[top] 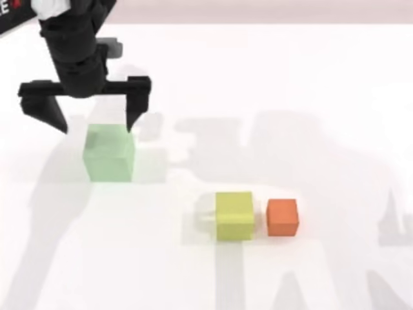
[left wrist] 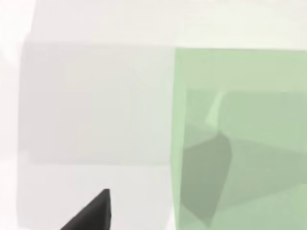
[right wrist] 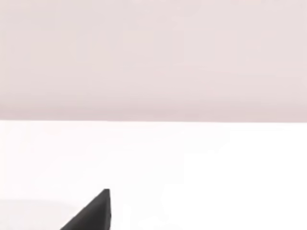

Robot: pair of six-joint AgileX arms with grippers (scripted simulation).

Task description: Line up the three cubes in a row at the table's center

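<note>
Apart from the cut-off end of a label, with a letter E, at the top-left corner of the top view, no legible text, label, brand, number or sign appears on any surface in the three views.

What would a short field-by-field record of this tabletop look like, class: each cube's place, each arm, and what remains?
large pale green cube: left part of the table, alone, apart from the other two
yellow-green cube: near the centre
small orange cube: just right of the yellow-green cube, narrow gap between
left gripper: above the green cube, jaws spread wide, holding nothing
right arm: out of the top view
remaining: green cube not yet in the row
</note>
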